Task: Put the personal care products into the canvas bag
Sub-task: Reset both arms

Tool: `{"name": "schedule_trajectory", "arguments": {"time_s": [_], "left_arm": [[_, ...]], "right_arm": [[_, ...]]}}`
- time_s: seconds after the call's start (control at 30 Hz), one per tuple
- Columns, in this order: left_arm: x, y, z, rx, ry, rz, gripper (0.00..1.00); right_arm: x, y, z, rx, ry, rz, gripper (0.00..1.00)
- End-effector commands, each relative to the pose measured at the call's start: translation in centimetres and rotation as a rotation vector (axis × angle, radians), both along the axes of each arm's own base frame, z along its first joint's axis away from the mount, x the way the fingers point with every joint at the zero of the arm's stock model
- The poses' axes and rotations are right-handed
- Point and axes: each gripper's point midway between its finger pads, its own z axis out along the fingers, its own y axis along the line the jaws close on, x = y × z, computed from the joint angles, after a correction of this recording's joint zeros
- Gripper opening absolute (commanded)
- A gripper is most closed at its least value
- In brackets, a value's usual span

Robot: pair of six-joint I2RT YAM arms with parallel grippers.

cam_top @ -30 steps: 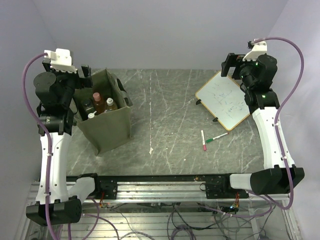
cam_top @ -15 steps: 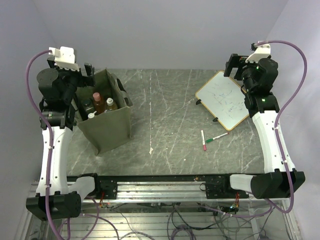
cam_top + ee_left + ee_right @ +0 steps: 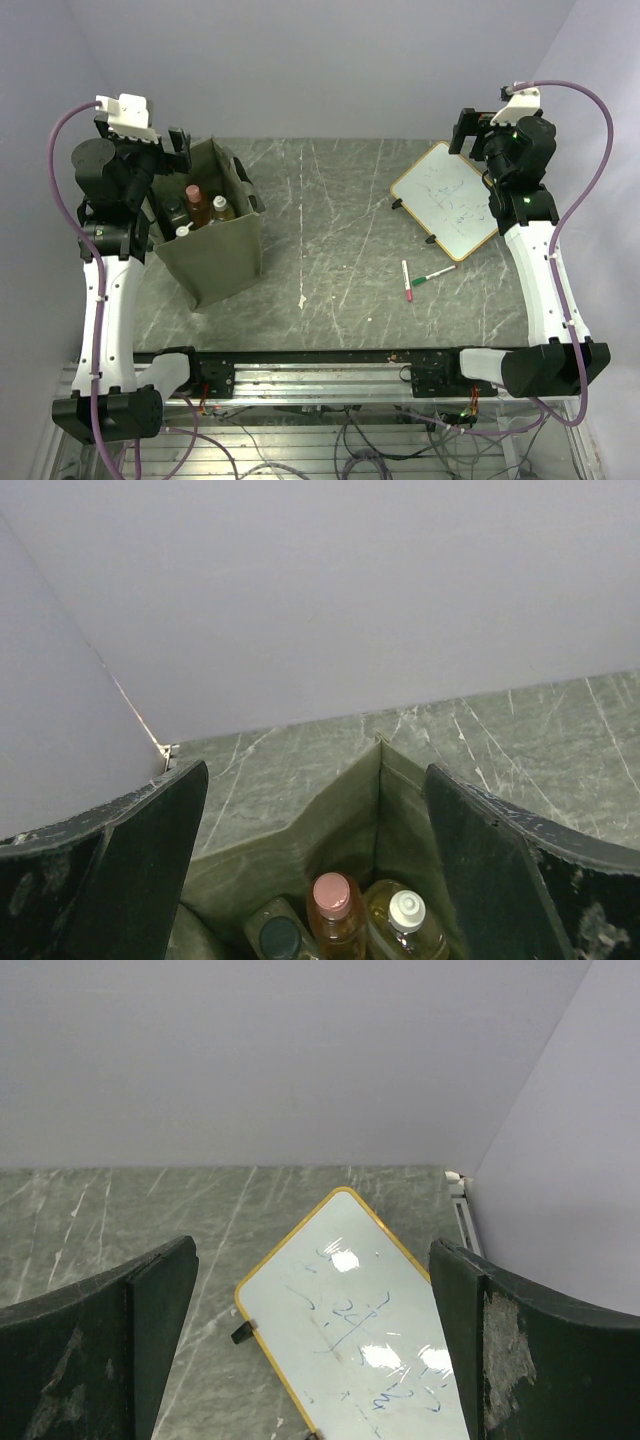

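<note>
Both pincers stand released and empty. The left pincer [image 3: 172, 150] hangs in the upper left of the frame, above the far-left rim of the canvas bag [image 3: 215, 262]. The right pincer [image 3: 462, 130] hangs in the upper right, over the far end of the whiteboard [image 3: 448, 205].

Bottles [image 3: 198, 205] sit upright inside the bag: 4 caps show from above and 3 from the left wrist, and any deeper ones would be hidden. No bottle lies on the bench [image 3: 330, 230], so the packing looks finished, or all but.

I judge that the next move calls only for drawing both arms back toward their bases. Mid-frame is roomy; a red marker pen [image 3: 406, 281] and a green marker pen [image 3: 433, 274] lie right of centre. The left arm must clear the bag's rim without snagging it, and the back wall is near both pincers.
</note>
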Motion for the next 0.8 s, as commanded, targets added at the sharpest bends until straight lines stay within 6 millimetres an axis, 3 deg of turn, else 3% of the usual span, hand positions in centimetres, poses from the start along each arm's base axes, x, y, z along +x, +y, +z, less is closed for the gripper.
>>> {"name": "schedule_trajectory", "arguments": {"time_s": [0.0, 0.3, 0.77], "left_arm": [[-0.9, 0.9, 2.2, -0.018, -0.073, 0.049, 1.00], [-1.9, 1.3, 2.1, 0.005, -0.093, 0.071, 1.00], [-3.0, 1.3, 0.8, 0.026, -0.061, 0.073, 1.00]], "right_arm": [[-0.1, -0.8, 0.9, -0.018, -0.026, -0.036, 1.00], [-0.8, -1.4, 1.7, -0.023, -0.047, -0.063, 1.00], [-2.4, -2.0, 1.3, -0.034, -0.047, -0.093, 1.00]]}}
